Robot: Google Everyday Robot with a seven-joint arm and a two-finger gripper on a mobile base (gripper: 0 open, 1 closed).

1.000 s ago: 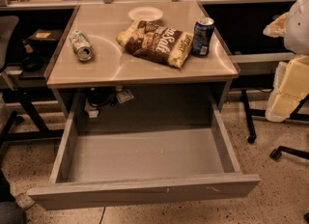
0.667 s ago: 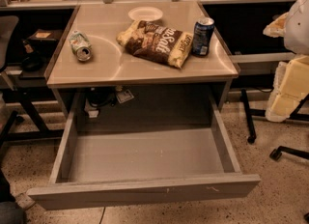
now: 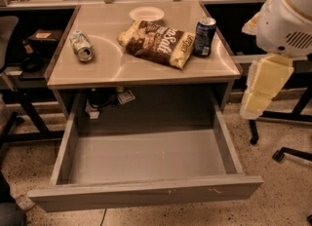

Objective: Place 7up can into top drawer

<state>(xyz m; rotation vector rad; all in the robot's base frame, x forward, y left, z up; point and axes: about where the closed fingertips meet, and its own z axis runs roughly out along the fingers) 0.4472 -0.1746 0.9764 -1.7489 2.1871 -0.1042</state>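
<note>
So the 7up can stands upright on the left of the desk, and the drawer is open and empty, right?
Not quite. The camera view shows the 7up can lying on its side, not upright, on the left of the desk. The drawer is open and empty. The gripper hangs past the desk's right edge, far from the can.

The top drawer [image 3: 146,192] is held wide open, its bottom unobstructed from above. On the counter [image 3: 146,72], the 7up can [image 3: 81,46] is left well apart at the left; the chip bag [image 3: 157,43] and blue can [image 3: 204,36] are crowded rightward. The end effector is in view, and the robot arm [image 3: 265,81] is seen at the right.
</note>
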